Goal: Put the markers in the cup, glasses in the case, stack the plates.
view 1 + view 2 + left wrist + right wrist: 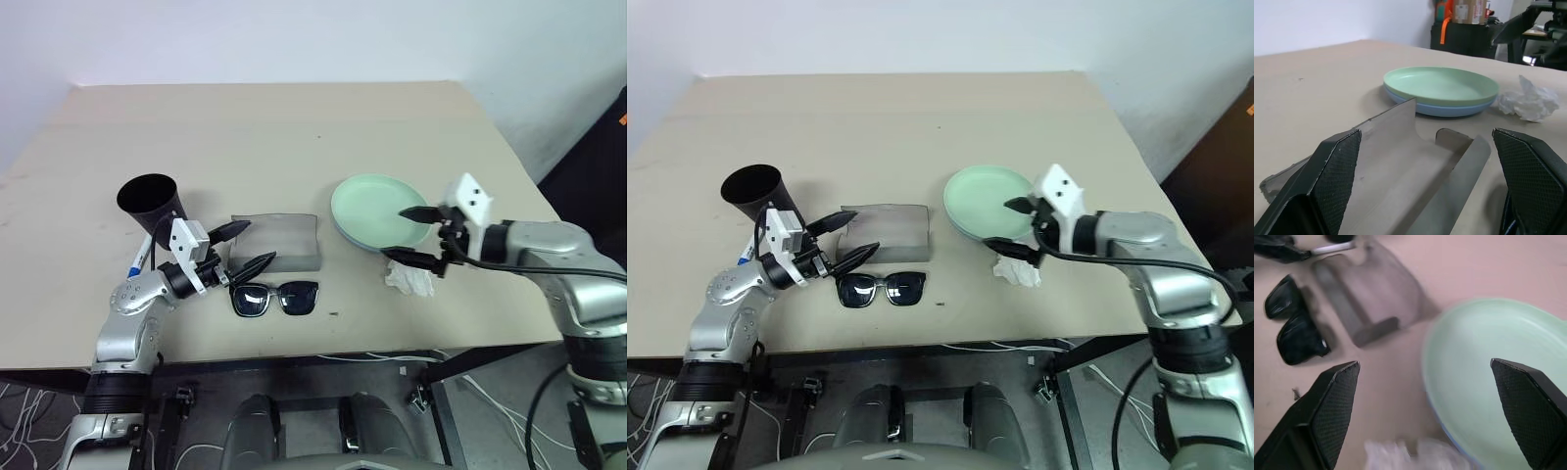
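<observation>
The mint green plate [377, 208] lies stacked on the light blue plate [1440, 108] at the table's right. My right gripper [394, 233] hovers open over their near edge, holding nothing. The grey case [277, 241] lies in the middle with its flap open, and the black glasses [275, 297] rest just in front of it. My left gripper [255, 245] stands open at the case's left end, empty. The black cup [152, 201] stands upright at the left. A marker [140, 257] with a blue cap lies beside the cup, partly hidden by my left arm.
A crumpled white tissue [409, 279] lies in front of the plates, under my right gripper. The table's front edge [323, 352] runs close in front of the glasses. The far half of the table [294, 127] is bare.
</observation>
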`<state>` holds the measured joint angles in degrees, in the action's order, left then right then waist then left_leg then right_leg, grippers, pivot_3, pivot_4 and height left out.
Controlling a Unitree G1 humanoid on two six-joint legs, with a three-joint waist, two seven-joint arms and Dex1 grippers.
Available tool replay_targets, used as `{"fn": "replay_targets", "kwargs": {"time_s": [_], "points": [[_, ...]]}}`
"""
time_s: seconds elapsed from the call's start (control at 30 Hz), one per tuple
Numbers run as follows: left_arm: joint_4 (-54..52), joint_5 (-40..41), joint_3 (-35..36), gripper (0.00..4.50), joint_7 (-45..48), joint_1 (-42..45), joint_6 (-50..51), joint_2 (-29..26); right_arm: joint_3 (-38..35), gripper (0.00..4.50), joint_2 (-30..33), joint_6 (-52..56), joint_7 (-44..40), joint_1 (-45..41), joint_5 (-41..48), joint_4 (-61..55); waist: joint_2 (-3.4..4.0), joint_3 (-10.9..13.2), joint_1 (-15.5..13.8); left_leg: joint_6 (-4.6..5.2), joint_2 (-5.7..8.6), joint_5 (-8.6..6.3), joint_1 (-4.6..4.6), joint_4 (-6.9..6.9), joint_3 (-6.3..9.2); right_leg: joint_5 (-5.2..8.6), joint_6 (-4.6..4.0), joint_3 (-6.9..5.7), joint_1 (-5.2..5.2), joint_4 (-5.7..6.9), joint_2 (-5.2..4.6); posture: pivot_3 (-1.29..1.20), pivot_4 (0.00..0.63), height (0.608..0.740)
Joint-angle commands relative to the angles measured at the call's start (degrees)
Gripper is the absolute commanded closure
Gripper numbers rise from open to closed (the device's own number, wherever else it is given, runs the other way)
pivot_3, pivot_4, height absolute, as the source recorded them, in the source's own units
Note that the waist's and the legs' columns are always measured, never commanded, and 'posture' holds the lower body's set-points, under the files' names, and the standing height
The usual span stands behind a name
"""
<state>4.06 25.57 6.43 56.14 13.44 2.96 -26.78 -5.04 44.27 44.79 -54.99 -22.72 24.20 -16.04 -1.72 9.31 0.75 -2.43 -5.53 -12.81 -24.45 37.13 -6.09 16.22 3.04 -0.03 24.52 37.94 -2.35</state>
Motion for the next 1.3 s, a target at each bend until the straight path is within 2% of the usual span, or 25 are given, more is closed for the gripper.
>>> {"fn": "replay_targets", "kwargs": {"time_s": [0.03, 0.2, 0.57, 0.67, 1.03, 1.2, 1.3], "points": [[-0.60, 0.26, 1.03, 0.00, 0.47, 0.26, -1.43, -0.71, -2.37, 0.01, 1.24, 0.75, 0.38, 3.27, 2.25, -3.09, 0.00, 0.00, 0.05, 0.00, -0.01, 0.00, 0.00, -0.01, 0.00, 0.00, 0.00, 0.00, 0.00, 0.00, 0.01, 0.00, 0.150, 0.726], [-0.18, 0.43, 0.95, 0.00, 1.20, 0.23, -1.46, -0.90, 1.81, 0.01, 2.35, -2.51, 2.09, 8.31, -2.32, -1.24, 0.00, 0.00, 0.02, 0.00, 0.00, 0.00, -0.01, 0.00, -0.02, 0.00, 0.01, 0.01, 0.01, -0.01, 0.01, 0.00, 0.150, 0.726], [1.25, -0.19, 0.51, 0.00, 1.37, 1.02, -2.70, -0.58, 7.47, 0.01, -0.42, -8.15, 4.50, 5.91, -7.23, 7.44, 0.00, 0.00, 0.00, 0.00, 0.02, 0.00, -0.03, 0.02, -0.03, 0.00, 0.01, 0.01, 0.02, -0.01, 0.01, 0.00, 0.150, 0.726], [0.97, -0.22, 0.36, 0.00, 1.22, 0.95, -2.64, -0.51, 8.11, 0.60, 0.04, -9.13, 4.05, 5.69, -8.09, 7.97, 0.00, 0.00, -0.04, 0.00, 0.02, 0.00, -0.02, 0.02, -0.02, 0.00, 0.02, 0.01, 0.02, 0.00, 0.01, 0.00, 0.150, 0.726], [0.03, 0.06, 0.64, 0.00, 0.37, 0.49, -2.22, -0.53, 7.25, 4.40, 1.38, -9.15, 1.98, 5.32, -7.92, 7.52, 0.00, 0.00, -0.02, 0.00, 0.02, 0.00, -0.02, 0.02, -0.02, 0.00, 0.02, 0.01, 0.01, 0.00, 0.01, 0.00, 0.150, 0.726], [-1.85, 0.87, 1.63, 0.00, -0.63, -0.42, -1.50, -0.98, -0.72, 4.46, 0.20, -4.68, 0.56, 1.70, 1.77, 3.96, 0.01, 0.01, 0.09, 0.00, 0.02, 0.00, -0.02, 0.02, -0.02, 0.00, 0.03, 0.01, 0.01, 0.00, 0.01, 0.00, 0.150, 0.726], [-4.22, 1.93, 2.70, 0.00, -1.75, -1.28, 0.04, -1.46, -5.81, 4.46, -2.31, -1.39, 2.73, -5.33, 8.43, 4.80, 0.02, 0.03, 0.32, 0.00, -0.01, 0.00, -0.01, 0.03, -0.03, -0.01, 0.03, 0.02, 0.02, 0.02, 0.03, 0.00, 0.150, 0.726]]}}
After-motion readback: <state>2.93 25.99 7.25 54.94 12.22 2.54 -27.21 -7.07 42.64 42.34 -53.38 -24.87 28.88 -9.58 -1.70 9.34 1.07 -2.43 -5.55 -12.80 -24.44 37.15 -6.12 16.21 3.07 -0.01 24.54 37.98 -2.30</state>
